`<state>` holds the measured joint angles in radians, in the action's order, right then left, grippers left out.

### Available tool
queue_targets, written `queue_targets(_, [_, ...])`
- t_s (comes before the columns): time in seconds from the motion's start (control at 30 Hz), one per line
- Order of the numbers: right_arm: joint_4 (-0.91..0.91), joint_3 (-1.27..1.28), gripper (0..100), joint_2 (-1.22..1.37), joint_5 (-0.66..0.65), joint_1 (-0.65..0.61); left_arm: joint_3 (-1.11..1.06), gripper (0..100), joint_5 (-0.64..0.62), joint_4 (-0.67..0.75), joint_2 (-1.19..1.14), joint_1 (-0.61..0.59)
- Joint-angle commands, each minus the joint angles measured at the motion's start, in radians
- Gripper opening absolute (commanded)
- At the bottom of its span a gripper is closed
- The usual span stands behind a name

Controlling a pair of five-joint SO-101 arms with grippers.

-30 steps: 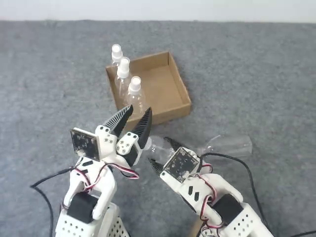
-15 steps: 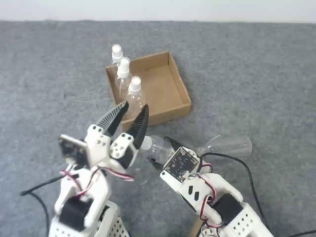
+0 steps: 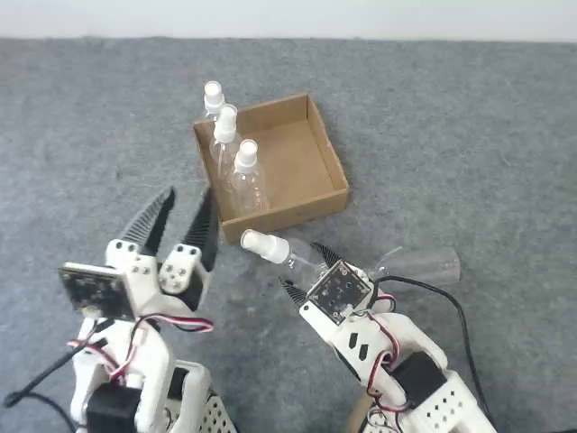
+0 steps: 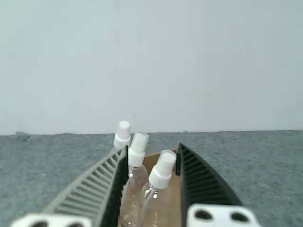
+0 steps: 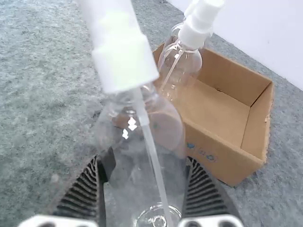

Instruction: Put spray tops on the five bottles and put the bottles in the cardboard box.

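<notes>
My right gripper [image 3: 299,264] is shut on a clear bottle [image 3: 302,260] [image 5: 142,137] that lies tilted in front of the cardboard box [image 3: 297,158] [image 5: 227,109]. A white spray top [image 3: 264,245] [image 5: 120,52] sits on its neck and points toward the box's near left corner. My left gripper [image 3: 189,193] [image 4: 152,149] stands open and empty, to the left of that top and clear of it. Three capped bottles [image 3: 245,167] [image 4: 158,177] stand in a row along the box's left side. An uncapped clear bottle [image 3: 422,265] lies on the carpet to the right.
Grey carpet [image 3: 469,135] covers the table. A pale wall [image 4: 151,61] rises beyond it. The box's right half [image 3: 302,153] holds nothing. Cables [image 3: 455,316] trail by the right arm's base.
My left gripper has drawn back and to the left, away from the held bottle, and the white spray top on its neck now shows. The right arm has barely moved.
</notes>
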<state>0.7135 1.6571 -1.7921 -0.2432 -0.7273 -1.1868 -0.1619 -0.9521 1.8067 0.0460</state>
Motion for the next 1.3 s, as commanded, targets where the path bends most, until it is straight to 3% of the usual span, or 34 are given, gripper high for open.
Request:
queue_targets(0.0, [-0.012,-0.054,0.6,-0.025,-0.002,0.013,-0.07,15,-0.094,0.0,0.017,-0.043])
queue_targets(0.3, [-0.051,-0.054,0.6,-0.025,-0.002,0.015,-0.174,15,-0.1,0.002,0.017,-0.041])
queue_targets(0.7, [-0.047,-0.054,0.6,-0.025,-0.003,0.007,-0.2,15,-0.012,-0.005,0.017,0.183])
queue_targets(1.27, [-0.044,-0.054,0.6,-0.025,-0.003,0.007,-0.243,15,-0.011,0.002,0.017,0.187])
